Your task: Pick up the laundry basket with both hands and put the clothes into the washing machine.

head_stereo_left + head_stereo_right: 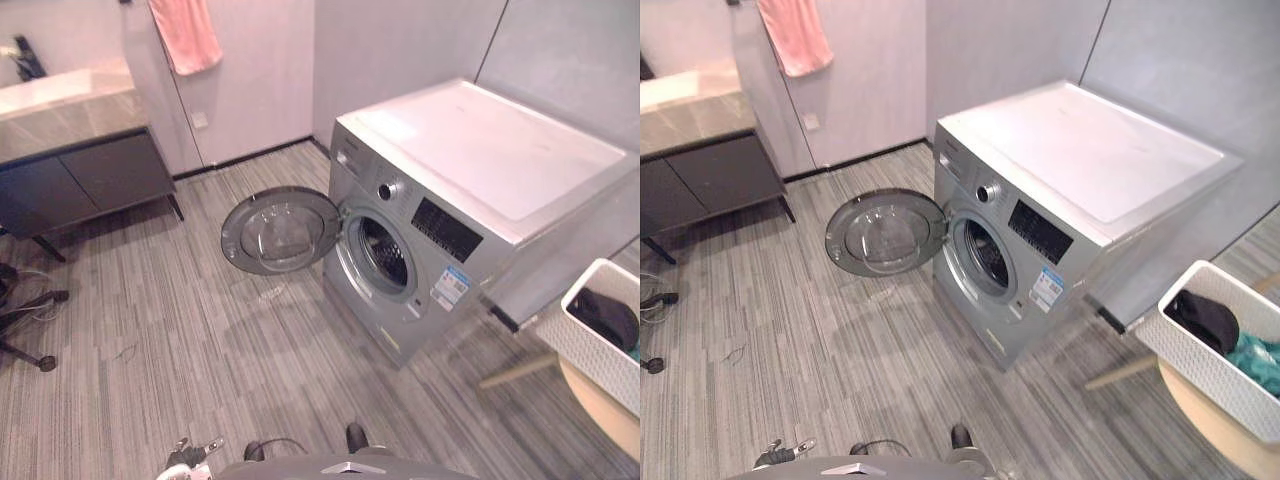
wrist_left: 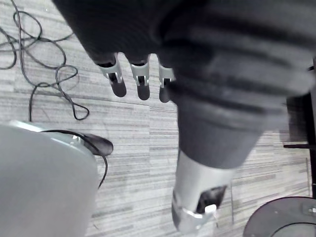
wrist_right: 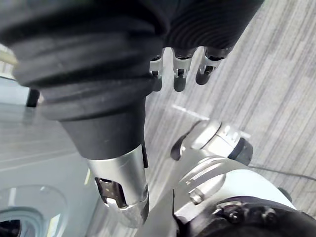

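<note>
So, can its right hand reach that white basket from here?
Probably not yet. The right hand hangs open, while the basket sits on a wooden stand off to the right. Nothing blocks the way; it likely must step closer.

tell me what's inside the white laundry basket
A dark garment and a teal cloth lie in the basket. Whatever is beneath them is covered by them and the basket's wall.
</note>
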You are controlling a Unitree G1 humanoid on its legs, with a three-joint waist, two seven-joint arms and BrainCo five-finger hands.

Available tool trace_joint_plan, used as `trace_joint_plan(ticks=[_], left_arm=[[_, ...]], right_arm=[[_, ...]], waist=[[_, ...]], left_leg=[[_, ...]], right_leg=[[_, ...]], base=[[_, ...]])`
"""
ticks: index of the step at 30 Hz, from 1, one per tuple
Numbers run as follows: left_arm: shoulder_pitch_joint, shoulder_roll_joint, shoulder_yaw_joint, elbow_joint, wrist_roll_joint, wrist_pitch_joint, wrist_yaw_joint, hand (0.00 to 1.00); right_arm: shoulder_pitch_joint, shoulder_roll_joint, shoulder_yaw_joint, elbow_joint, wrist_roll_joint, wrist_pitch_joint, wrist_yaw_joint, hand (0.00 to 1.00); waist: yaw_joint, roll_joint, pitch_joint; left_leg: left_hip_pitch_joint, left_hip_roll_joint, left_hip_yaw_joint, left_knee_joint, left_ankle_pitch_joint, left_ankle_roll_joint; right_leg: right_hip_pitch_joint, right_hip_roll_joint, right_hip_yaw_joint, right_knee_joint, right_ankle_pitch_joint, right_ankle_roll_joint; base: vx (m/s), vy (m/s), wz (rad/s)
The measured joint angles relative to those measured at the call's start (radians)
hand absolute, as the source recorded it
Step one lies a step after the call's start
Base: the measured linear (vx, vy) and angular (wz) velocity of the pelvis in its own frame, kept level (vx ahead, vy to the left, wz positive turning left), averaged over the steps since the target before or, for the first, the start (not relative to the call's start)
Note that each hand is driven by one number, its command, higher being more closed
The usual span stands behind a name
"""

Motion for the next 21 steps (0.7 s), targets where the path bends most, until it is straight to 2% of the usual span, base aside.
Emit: trace_joint_plan(ticks=[2,4,5,6,7,8,9,11,12,13,14,15,16,17,18,21], left_arm=[[-0.003,0.0,0.0,-0.013,-0.005,0.0,0.0,0.0],[-0.005,0.0,-0.002,-0.018,-0.006,0.0,0.0,0.0],[-0.005,-0.001,-0.003,-0.018,-0.006,0.0,0.0,0.0],[-0.009,0.0,-0.007,-0.017,-0.009,0.0,0.0,0.0],[-0.012,-0.001,-0.007,-0.016,-0.009,0.0,-0.001,0.0],[-0.007,-0.002,-0.007,-0.013,-0.009,0.001,-0.002,0.0],[0.018,-0.01,0.003,0.003,-0.01,0.002,-0.002,0.0],[0.042,0.0,0.047,0.027,-0.008,0.017,0.0,0.0],[0.059,-0.009,0.059,0.026,-0.003,0.024,-0.004,0.0],[0.067,-0.014,0.083,0.031,0.005,0.032,-0.004,0.0],[0.074,-0.022,0.1,0.036,0.014,0.043,-0.003,0.0],[0.085,-0.039,0.114,0.042,0.023,0.044,0.001,0.0],[0.088,-0.034,0.104,0.041,0.027,0.042,0.003,0.0],[0.088,-0.029,0.095,0.041,0.028,0.042,0.003,0.0],[0.076,-0.003,0.078,0.037,0.03,0.043,0.004,0.0],[0.013,-0.006,-0.023,0.021,0.039,0.039,0.004,0.0]], right_arm=[[-0.009,-0.002,0.002,0.011,0.0,-0.003,-0.001,0.0],[-0.008,-0.008,0.003,0.011,0.0,-0.005,-0.003,0.0],[-0.009,-0.008,0.003,0.011,0.0,-0.005,-0.004,0.0],[-0.012,-0.009,0.003,0.012,0.0,-0.006,-0.007,0.0],[-0.014,-0.013,0.005,0.014,0.0,-0.006,-0.008,0.0],[-0.02,-0.023,0.018,0.014,0.0,-0.006,-0.008,0.0],[-0.035,-0.033,0.046,0.013,0.0,-0.004,-0.008,0.0],[-0.042,-0.024,0.059,0.008,0.005,-0.004,-0.008,0.0],[-0.04,-0.019,0.073,0.007,0.006,-0.005,-0.01,0.0],[-0.056,-0.023,0.089,0.004,0.002,-0.007,-0.009,0.0],[-0.061,-0.034,0.104,-0.005,-0.001,-0.005,-0.008,0.0],[-0.078,-0.05,0.117,-0.021,0.0,-0.005,-0.009,0.0],[-0.089,-0.049,0.133,-0.023,0.0,-0.006,-0.009,0.0],[-0.08,-0.044,0.143,-0.022,0.0,-0.007,-0.009,0.0],[-0.059,-0.032,0.159,-0.015,0.0,-0.004,-0.01,0.0],[-0.027,-0.036,0.148,-0.024,0.01,-0.014,-0.009,0.0]], waist=[[0.013,0.006,0.003],[0.034,0.01,0.007],[0.043,0.011,0.007],[0.051,-0.002,0.005],[0.055,0.001,0.007],[0.062,0.016,0.017],[0.066,0.047,0.014],[0.052,0.005,0.009],[0.066,0.002,0.001],[0.073,0.005,0.003],[0.078,0.016,0.003],[0.084,0.062,-0.004],[0.072,0.057,0.005],[0.064,0.037,0.008],[0.065,0.011,0.013],[0.04,0.023,-0.002]], left_leg=[[-0.036,0.034,-0.017,0.132,-0.07,0.002],[-0.034,0.046,-0.017,0.161,-0.096,0.013],[-0.034,0.042,-0.022,0.159,-0.097,0.014],[-0.03,0.016,-0.052,0.158,-0.098,0.014],[-0.027,0.001,-0.076,0.164,-0.103,0.013],[-0.028,-0.012,-0.105,0.164,-0.112,0.011],[-0.013,-0.01,-0.107,0.136,-0.113,0.021],[0.007,-0.048,-0.102,0.093,-0.111,0.025],[0.025,-0.061,-0.091,0.058,-0.11,0.028],[0.022,-0.071,-0.088,0.05,-0.107,0.051],[0.02,-0.059,-0.074,0.034,-0.106,0.063],[0.017,-0.014,-0.013,0.004,-0.097,0.081],[0.036,0.009,0.021,-0.008,-0.095,0.075],[0.056,-0.003,0.022,-0.024,-0.094,0.073],[0.09,-0.018,0.02,-0.052,-0.074,0.056],[0.072,-0.003,0.014,-0.057,-0.083,0.058]], right_leg=[[0.0,0.037,-0.009,0.062,-0.035,-0.019],[-0.004,0.054,-0.008,0.101,-0.055,-0.024],[-0.014,0.054,-0.006,0.115,-0.062,-0.023],[-0.023,0.041,0.003,0.118,-0.063,-0.022],[-0.024,0.037,0.013,0.115,-0.062,-0.021],[-0.016,0.045,0.028,0.106,-0.062,-0.016],[-0.009,0.054,0.067,0.099,-0.054,-0.017],[-0.044,0.06,0.16,0.136,-0.071,-0.013],[-0.062,0.062,0.204,0.124,-0.071,-0.013],[-0.076,0.074,0.254,0.108,-0.071,-0.013],[-0.078,0.091,0.306,0.071,-0.07,-0.013],[-0.089,0.133,0.342,0.086,-0.055,-0.028],[-0.131,0.19,0.326,0.29,-0.071,-0.038],[-0.107,0.188,0.323,0.31,-0.1,-0.042],[-0.068,0.177,0.32,0.263,-0.159,-0.071],[-0.074,0.19,0.333,0.183,-0.136,-0.085]], base=[[-0.06,-0.105,0.03],[-0.05,-0.099,-0.02],[-0.08,-0.035,0.02],[-0.06,0.03,-0.03],[-0.04,0.074,-0.19],[-0.04,0.083,-0.43],[-0.03,0.054,-0.43],[-0.01,0.042,-0.45],[0.0,0.065,-0.82],[0.01,0.074,-1.12],[-0.04,0.058,-1.34],[-0.02,0.052,-1.43],[0.01,0.025,-1.12],[0.07,-0.025,-0.84],[0.04,-0.041,-0.61],[0.0,-0.001,-0.42]])
